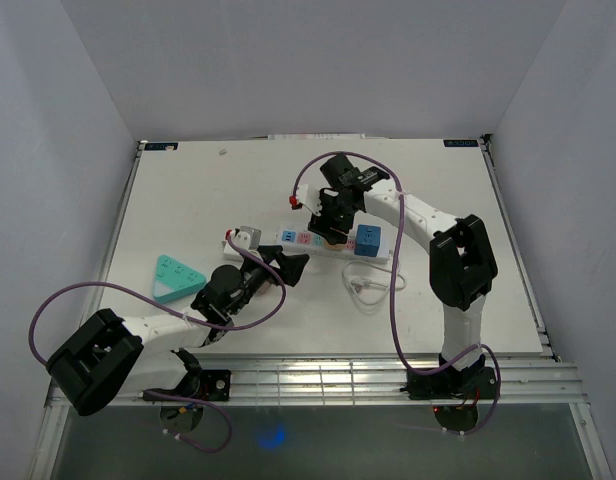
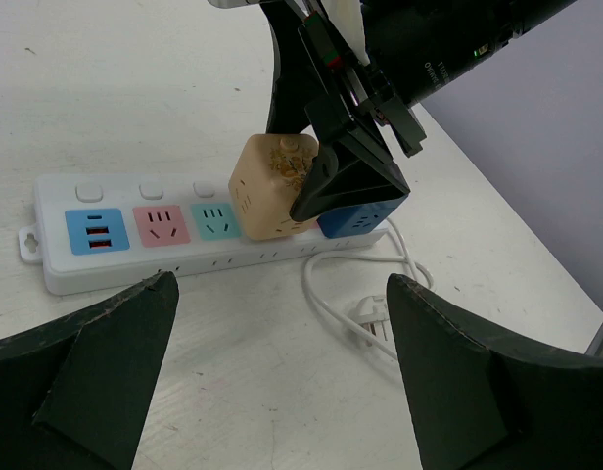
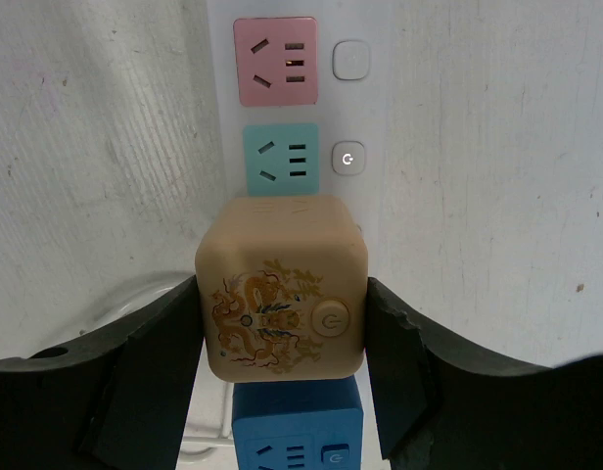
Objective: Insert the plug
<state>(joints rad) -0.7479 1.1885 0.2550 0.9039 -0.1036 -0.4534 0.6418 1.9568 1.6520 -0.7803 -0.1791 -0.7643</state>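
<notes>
The right gripper (image 3: 282, 323) pinches the tan cube plug (image 3: 282, 284) at the power strip (image 3: 390, 98), blue cube (image 3: 297, 426) at its 6 o'clock; left gripper (image 2: 282, 294) spread wide

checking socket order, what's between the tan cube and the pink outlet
The teal outlet, empty, lies between the tan cube and pink outlet; right wrist view shows it.

Bright even overhead light; soft shadows; sharp, wrist views slightly blurred
</notes>
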